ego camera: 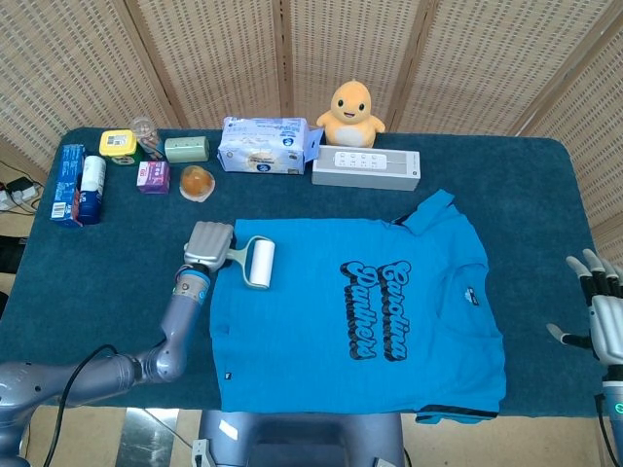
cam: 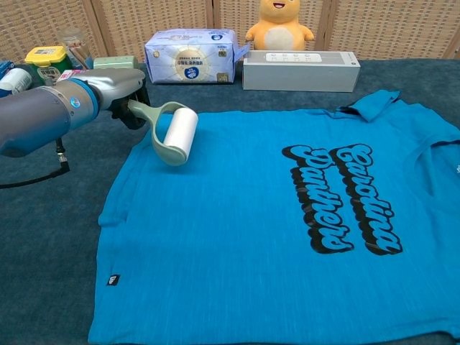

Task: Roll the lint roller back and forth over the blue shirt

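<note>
The blue shirt [ego camera: 389, 311] [cam: 244, 237] with black lettering lies flat on the dark blue table. My left hand [ego camera: 208, 244] [cam: 122, 90] grips the pale green handle of the lint roller [ego camera: 258, 263] [cam: 176, 135]. Its white roll hovers just above the shirt near the shirt's left edge. My right hand [ego camera: 599, 311] hangs off the table's right edge, fingers spread, holding nothing; the chest view does not show it.
Along the back stand a tissue pack [ego camera: 263, 145], a yellow plush chick [ego camera: 354, 115], a white power strip [ego camera: 366, 167], and small boxes, jars and an orange item [ego camera: 197, 182]. A blue carton and tube [ego camera: 78, 185] sit at far left.
</note>
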`<state>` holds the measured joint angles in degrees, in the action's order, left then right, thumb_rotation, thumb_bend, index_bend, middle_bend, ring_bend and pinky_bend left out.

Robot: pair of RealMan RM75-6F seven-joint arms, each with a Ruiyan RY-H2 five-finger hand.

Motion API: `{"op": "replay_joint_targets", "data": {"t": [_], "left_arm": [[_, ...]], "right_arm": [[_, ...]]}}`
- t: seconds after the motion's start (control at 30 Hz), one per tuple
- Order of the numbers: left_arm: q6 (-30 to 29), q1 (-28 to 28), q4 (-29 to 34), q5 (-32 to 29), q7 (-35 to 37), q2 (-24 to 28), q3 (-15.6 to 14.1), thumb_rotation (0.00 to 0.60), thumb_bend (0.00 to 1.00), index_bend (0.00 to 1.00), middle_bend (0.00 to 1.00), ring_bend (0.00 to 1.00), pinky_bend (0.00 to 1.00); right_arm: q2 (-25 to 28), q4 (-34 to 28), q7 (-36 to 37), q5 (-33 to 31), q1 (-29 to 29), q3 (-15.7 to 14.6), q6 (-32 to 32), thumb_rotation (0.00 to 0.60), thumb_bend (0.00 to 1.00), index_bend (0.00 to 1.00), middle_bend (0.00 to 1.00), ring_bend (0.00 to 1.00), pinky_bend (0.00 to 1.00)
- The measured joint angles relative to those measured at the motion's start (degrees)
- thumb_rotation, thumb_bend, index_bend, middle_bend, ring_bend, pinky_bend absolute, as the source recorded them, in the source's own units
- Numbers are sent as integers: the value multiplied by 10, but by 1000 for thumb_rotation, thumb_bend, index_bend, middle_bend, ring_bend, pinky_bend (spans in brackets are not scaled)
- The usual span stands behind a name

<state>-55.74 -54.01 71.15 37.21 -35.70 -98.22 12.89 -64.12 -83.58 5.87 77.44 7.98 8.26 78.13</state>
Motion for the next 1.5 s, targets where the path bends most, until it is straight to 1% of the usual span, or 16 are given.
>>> {"op": "replay_joint_targets", "data": {"t": [0.27,0.47,1.03,1.5], "left_arm": [[9,-2,-36,-7,-14,-21,-2,600,706,980,943,762,966],[19,-13,-58,-17,-32,-42,1,600,706,980,943,762,966],[13,-58,-86,-51,-103,-99,30,600,702,980,943,762,966],[-3,-83,-110,-50,-129,-152,46,600,697,980,942,763,966]], "right_arm": [[2,-1,5,-1,0,1,0,600,0,117,0,0,0],[4,-2,7,1,-1,1,2,600,0,117,0,0,0],[10,-4,21,1,-3,3,4,600,0,117,0,0,0],[16,-4,36,2,-5,4,5,600,0,117,0,0,0]]}}
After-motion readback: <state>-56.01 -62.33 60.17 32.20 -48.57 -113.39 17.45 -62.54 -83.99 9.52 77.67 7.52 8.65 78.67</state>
